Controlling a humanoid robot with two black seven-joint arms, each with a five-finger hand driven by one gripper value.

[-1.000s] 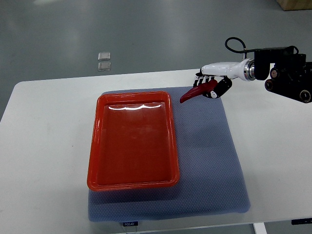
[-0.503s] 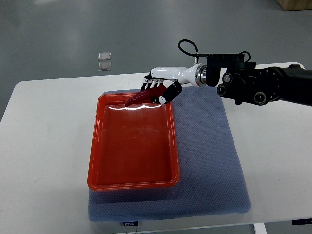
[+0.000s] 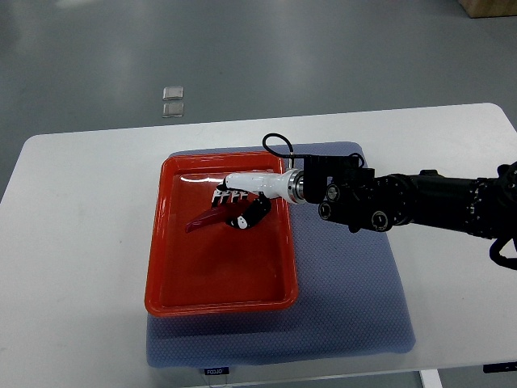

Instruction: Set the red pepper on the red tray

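The red tray (image 3: 172,279) lies on a blue-grey mat on the white table. My right hand (image 3: 237,209) reaches in from the right and is over the tray's upper middle. Its fingers are curled around a long red pepper (image 3: 207,221), whose tip points left and down over the tray floor. I cannot tell whether the pepper touches the tray. The left arm does not show.
The blue-grey mat (image 3: 347,291) extends right of and below the tray. My black right forearm (image 3: 420,202) stretches across the mat's upper right. Two small clear squares (image 3: 172,101) lie on the floor beyond the table's far edge.
My right hand has carried the pepper leftward and toward me, from the mat's upper right corner, past the tray's far rim, to over the tray's upper middle.
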